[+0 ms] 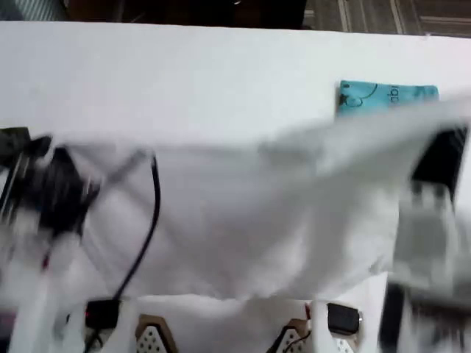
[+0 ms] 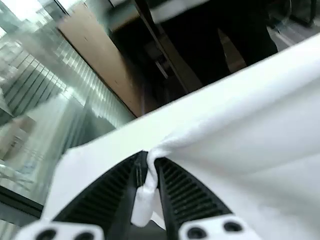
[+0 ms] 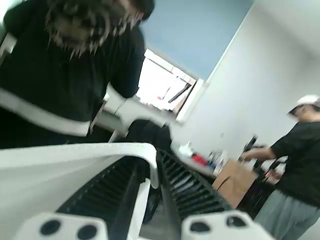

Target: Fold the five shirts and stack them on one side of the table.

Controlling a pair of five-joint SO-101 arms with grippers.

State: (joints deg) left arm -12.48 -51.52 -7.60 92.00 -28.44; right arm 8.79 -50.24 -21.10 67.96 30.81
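White shirt [image 1: 243,220], apparently aloft, edges pinched tight within left and right jaws.

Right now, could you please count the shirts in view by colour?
White shirt: 1
Teal shirt: 1
Total: 2

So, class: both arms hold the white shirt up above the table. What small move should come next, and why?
Probably lower both arms together so the white shirt lies flat on the table. The left end effector and right end effector each pinch an edge, and the cloth hangs stretched between them, unfolded. Keep it short of the folded teal shirt.
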